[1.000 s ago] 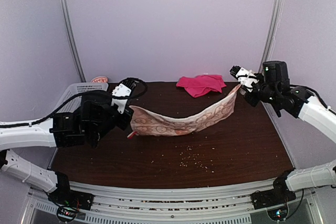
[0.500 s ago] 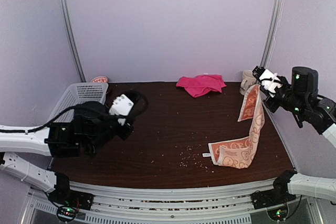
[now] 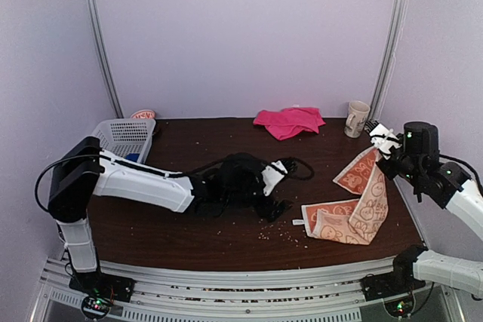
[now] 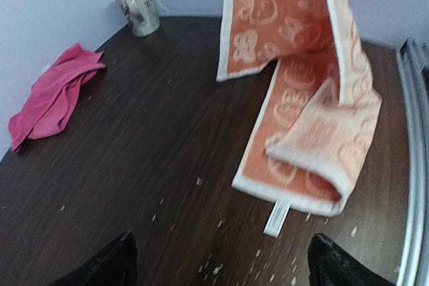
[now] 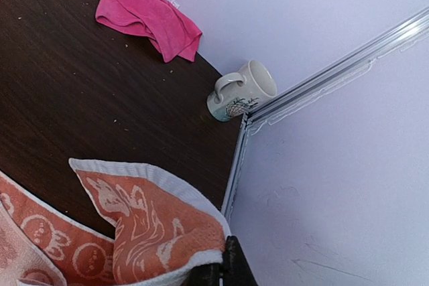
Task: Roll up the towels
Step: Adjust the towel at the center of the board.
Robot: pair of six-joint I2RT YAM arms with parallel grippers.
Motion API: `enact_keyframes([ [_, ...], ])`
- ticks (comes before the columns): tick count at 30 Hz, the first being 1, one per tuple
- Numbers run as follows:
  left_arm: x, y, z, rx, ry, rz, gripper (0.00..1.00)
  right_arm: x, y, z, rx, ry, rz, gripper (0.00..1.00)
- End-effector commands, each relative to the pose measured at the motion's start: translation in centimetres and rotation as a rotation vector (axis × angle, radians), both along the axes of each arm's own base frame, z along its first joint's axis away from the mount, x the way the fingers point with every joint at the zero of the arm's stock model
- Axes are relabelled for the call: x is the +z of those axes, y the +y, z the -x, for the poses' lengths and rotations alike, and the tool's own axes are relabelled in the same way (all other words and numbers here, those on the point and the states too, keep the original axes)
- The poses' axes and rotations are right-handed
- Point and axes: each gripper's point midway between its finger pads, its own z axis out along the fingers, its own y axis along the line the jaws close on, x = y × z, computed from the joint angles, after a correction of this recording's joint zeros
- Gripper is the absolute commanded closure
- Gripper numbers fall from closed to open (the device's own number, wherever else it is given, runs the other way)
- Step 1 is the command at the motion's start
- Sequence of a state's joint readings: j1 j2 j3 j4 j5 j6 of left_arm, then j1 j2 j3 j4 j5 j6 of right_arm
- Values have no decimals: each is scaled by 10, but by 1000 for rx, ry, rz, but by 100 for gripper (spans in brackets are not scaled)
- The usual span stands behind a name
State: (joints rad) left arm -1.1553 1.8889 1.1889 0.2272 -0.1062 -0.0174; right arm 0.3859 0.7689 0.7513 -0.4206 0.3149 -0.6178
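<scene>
Left end effector (image 3: pixel 281 185) hangs low over the middle of the desk (image 3: pixel 151 240), jaws spread wide with nothing between them, facing the orange towel (image 3: pixel 355 213) from my left wrist view. Behind it, at the far edge, the pink towel (image 3: pixel 289 121) lies crumpled and unrolled, well apart from both arms. To the right, the orange towel stands half lifted. Its lower end is folded over on itself on the desk near the front right corner, with the white loop (image 4: pixel 276 218) pointing toward the left arm, and its upper end rises to the right end effector (image 3: pixel 383 141). That end effector is clamped on the upper hem and holds it above the desk, with the mug (image 3: pixel 357 118) just behind it in the far right corner.

I judge that I am at the laying-out step for the first towel: no roll is begun, and neither cloth is flat. Next I would want the right arm to bring the held hem down and away from the fold, so that the cloth opens into one flat strip. The left would then close on the loop end and pull it straight. The risk I see is the doubled lower part staying bunched, which would spoil the roll.
</scene>
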Motion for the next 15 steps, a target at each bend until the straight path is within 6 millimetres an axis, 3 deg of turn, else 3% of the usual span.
enact_keyframes([
  [1,42,-52,3,-205,306,349,12,6,-15,-2,-74,-66,-29,100],
  [3,35,-64,-8,-216,431,404,14,4,-18,-4,-92,-73,-36,100],
  [4,19,-72,-11,-223,501,408,15,3,-20,-5,-100,-76,-42,100],
  [10,-4,-112,-15,-275,714,457,22,1,-24,-10,-124,-97,-92,100],
  [15,-28,-122,-9,-293,820,450,24,-4,-24,-8,-120,-102,-116,100],
])
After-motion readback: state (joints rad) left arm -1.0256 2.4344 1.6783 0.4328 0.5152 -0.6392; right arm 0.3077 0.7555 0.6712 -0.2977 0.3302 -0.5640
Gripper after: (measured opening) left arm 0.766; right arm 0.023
